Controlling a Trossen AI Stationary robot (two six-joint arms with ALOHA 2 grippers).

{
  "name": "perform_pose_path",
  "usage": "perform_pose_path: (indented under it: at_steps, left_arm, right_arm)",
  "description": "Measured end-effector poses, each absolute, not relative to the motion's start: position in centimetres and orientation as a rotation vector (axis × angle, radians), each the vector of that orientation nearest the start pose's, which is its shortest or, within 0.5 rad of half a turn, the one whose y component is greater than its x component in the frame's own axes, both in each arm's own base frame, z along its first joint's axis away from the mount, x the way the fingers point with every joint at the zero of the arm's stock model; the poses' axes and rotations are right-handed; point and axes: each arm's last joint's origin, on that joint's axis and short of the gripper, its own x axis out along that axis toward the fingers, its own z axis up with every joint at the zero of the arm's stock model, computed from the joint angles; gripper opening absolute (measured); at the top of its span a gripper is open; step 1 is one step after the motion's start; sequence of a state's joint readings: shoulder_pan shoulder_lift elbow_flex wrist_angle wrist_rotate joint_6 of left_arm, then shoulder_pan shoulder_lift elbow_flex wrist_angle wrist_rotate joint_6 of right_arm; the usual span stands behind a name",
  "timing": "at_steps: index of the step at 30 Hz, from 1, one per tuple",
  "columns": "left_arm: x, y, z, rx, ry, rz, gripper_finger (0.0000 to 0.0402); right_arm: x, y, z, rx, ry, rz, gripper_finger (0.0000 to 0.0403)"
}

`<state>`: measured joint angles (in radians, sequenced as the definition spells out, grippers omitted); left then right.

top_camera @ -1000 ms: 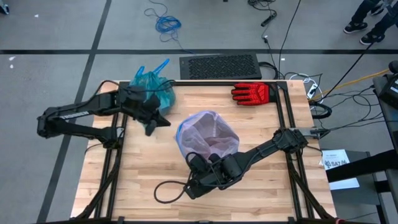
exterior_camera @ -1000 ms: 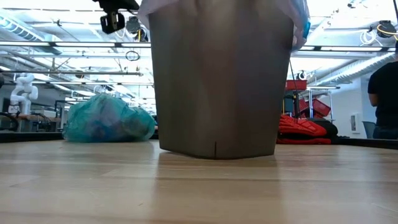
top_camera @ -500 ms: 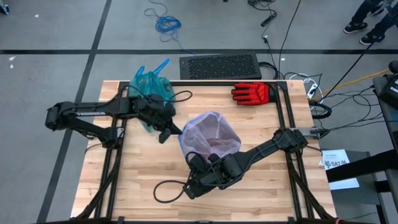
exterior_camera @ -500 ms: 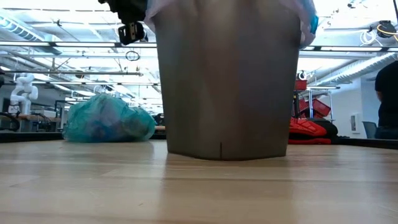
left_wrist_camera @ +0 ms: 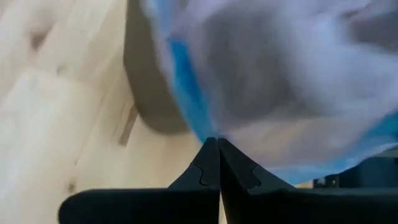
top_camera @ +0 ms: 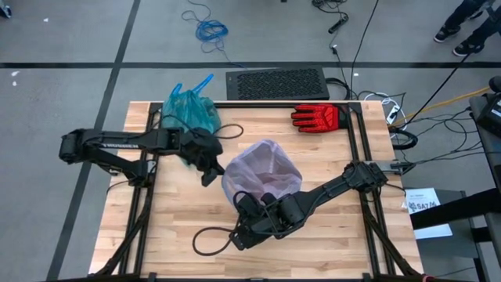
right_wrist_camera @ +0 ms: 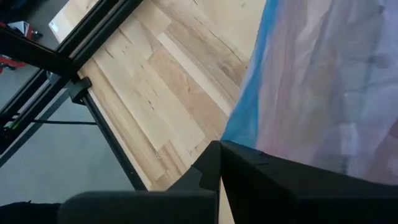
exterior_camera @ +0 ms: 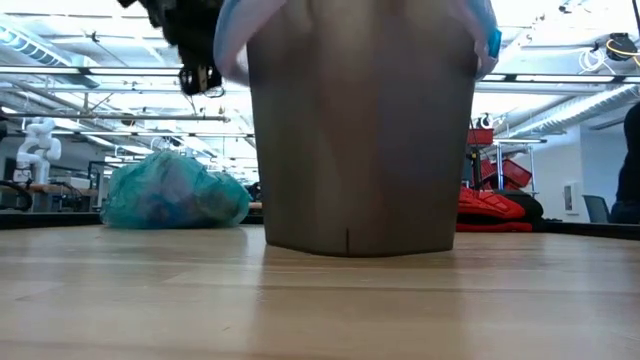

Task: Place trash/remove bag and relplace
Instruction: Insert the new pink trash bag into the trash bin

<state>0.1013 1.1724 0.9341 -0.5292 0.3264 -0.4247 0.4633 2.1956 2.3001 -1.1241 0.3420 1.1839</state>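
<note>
A grey bin (exterior_camera: 360, 150) stands mid-table, lined with the pale pink bag (top_camera: 262, 168), whose blue hem (exterior_camera: 228, 45) drapes over the rim. My left gripper (top_camera: 210, 176) is shut at the bin's left rim. My right gripper (top_camera: 244, 202) is shut at the near-left rim. The tied teal bag (top_camera: 190, 112) rests on its underside at the table's far left, also seen in the low view (exterior_camera: 170, 190). The trash is hidden. My left gripper's shut fingertips (left_wrist_camera: 217, 146) meet the pink bag's blue hem (left_wrist_camera: 186, 93) outside the bin's left wall, slanting down from the table's left. Whether film sits between the fingers cannot be told. My right gripper's shut fingertips (right_wrist_camera: 217, 149) lie against the blue hem (right_wrist_camera: 245, 106) at the near-left rim, slanting down. I cannot tell if it pinches the hem.
A red glove (top_camera: 317, 117) lies at the far right of the table. A black cable loop (top_camera: 210, 239) lies near the front edge by the right arm. A black mat (top_camera: 278, 82) sits on the floor beyond the far edge. Bare wood spreads at the near left.
My left gripper has gone from beside the teal bag toward the bin and down, ending at the bin's left rim, still shut. The pink bag's blue hem now hangs lower over the bin's left wall. The bin has shifted slightly.
</note>
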Motion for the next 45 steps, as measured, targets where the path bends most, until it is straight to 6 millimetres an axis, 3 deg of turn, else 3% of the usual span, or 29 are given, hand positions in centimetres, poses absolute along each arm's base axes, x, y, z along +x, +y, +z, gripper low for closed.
perform_pose_path:
  at_steps: [2, 9, 17, 21, 26, 31, 37, 40, 45]
  left_arm:
    - [23.7, 1.5, 27.0, -0.585, 0.811, -0.037, 0.0]
    - [23.9, 1.5, 26.8, -0.602, 0.769, -0.047, 0.0]
    - [23.9, 1.5, 26.9, -0.602, 0.758, -0.057, 0.0]
    - [23.9, 1.5, 26.9, -0.6, 0.757, -0.058, 0.0]
    - [23.9, 1.5, 26.9, -0.601, 0.758, -0.058, 0.0]
    - [23.4, 1.7, 27.1, -0.601, 0.761, -0.048, 0.0]
    - [22.8, 2.4, 27.7, -0.614, 0.734, -0.032, 0.0]
    - [22.7, 2.6, 27.8, -0.623, 0.729, -0.035, 0.0]
    - [22.7, 2.7, 27.8, -0.624, 0.728, -0.035, 0.0]
  right_arm:
    - [41.7, 19.8, 32.2, 0.695, 0.851, -0.441, 0.0]
    - [41.7, 19.5, 33.6, 0.802, 0.795, -0.412, 0.0027]
    - [40.3, 18.2, 37.1, 0.849, 0.736, -0.35, 0.0122]
    - [38.4, 17.3, 39.9, 0.847, 0.693, -0.319, 0.0145]
    - [35.2, 16.2, 41.6, 0.845, 0.746, -0.401, 0.0106]
    - [33.1, 18.1, 40.8, 0.809, 0.874, -0.425, 0.0013]
    - [32.3, 20.3, 39.3, 0.777, 0.887, -0.52, 0.0002]
    - [32.0, 20.4, 38.0, 0.722, 0.918, -0.641, 0.0001]
    - [32.7, 20.1, 36.5, 0.662, 0.935, -0.698, 0.0]
